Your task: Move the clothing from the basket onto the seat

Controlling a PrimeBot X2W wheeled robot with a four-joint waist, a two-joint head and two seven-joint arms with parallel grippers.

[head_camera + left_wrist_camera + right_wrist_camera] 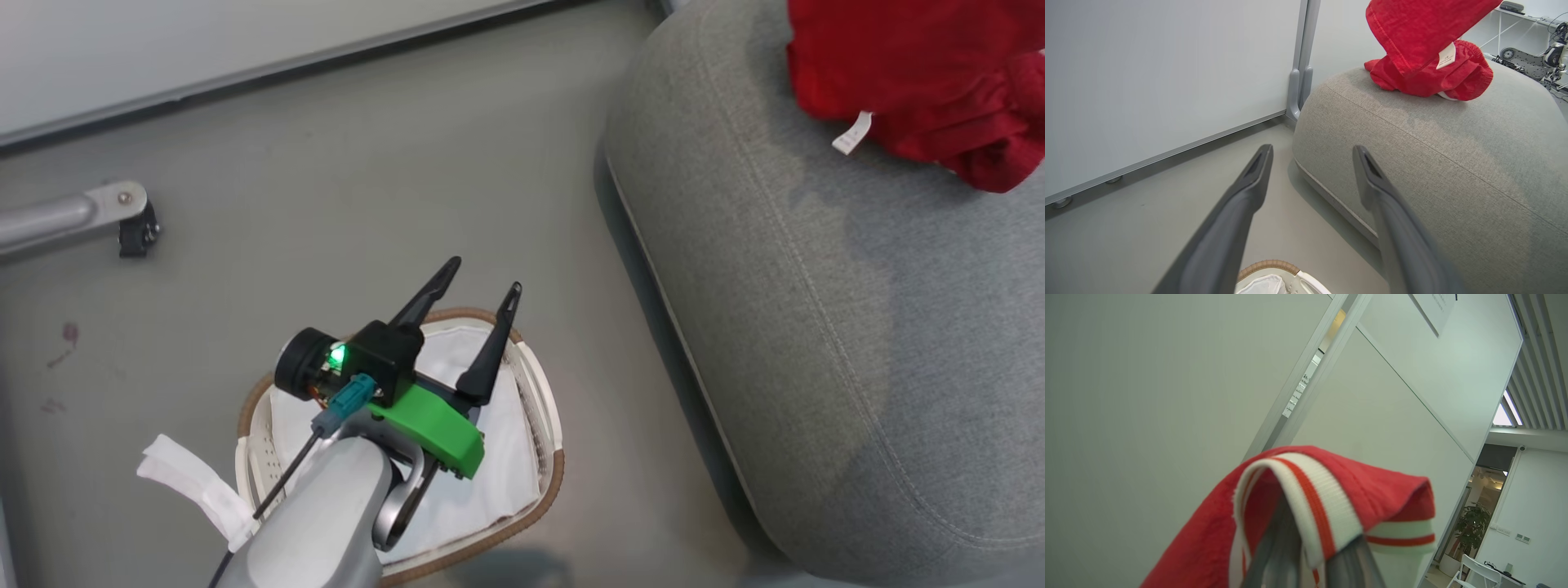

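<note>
While the left tool (pixel 483 274) hovers wide open and empty over the basket (pixel 549 425) at 6 o'clock, the right tool (pixel 1312 559) is clamped on the white-striped trim of a red garment (pixel 1384 490). On the seat (pixel 816 327) at 1 o'clock lies red clothing (pixel 922 82). A white liner (pixel 506 465) lies in the basket.

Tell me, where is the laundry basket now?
In the head view the laundry basket sits on the floor at the lower left, under the open left gripper and left of the grey seat.

Head view looks down on basket (pixel 549 425) and seat (pixel 816 327); left wrist shares both; right wrist tilts upward.
</note>
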